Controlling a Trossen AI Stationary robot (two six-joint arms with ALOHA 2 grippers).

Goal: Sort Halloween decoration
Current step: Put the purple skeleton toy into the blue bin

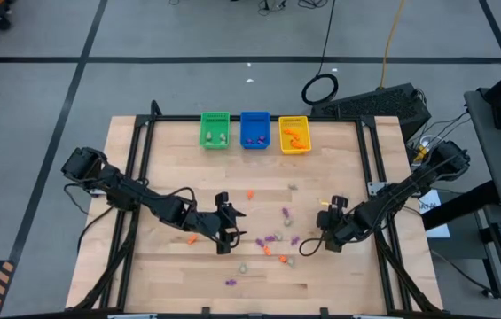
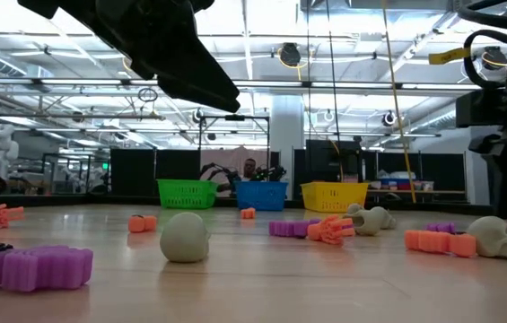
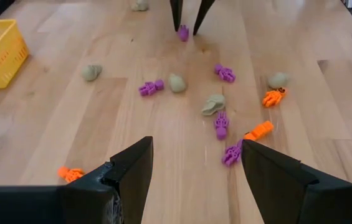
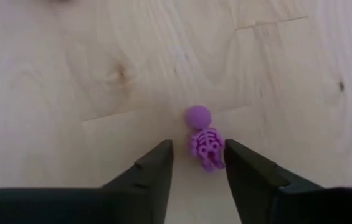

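- The table (image 1: 170, 142) is a pale wooden top; along its far edge stand the green bin (image 1: 215, 130), the blue bin (image 1: 254, 129) and the yellow bin (image 1: 294, 135), side by side, each already with a few pieces in it.
- The left gripper (image 1: 230, 232) hangs over the near-middle of the table with its jaws spread and nothing between them.
- The right gripper (image 4: 197, 163) is low over the boards right of the scatter, its fingers (image 4: 154, 165) standing on either side of one piece and narrowly apart; contact is not clear, so I judge nothing is pinched yet.
- The Halloween decoration (image 3: 216, 102) lies loose across the middle of the table, between the two arms: orange, purple and pale bits, mostly apart from one another.
- The purple skeleton (image 4: 204, 138) lies flat between the right fingers, its round head pointing away from the wrist.
- Handling, as a judgement: it looks like light, stiff moulded plastic, smooth and apt to skid or flip. Grip across the ribbed torso, not the round head or thin legs, which may slip.
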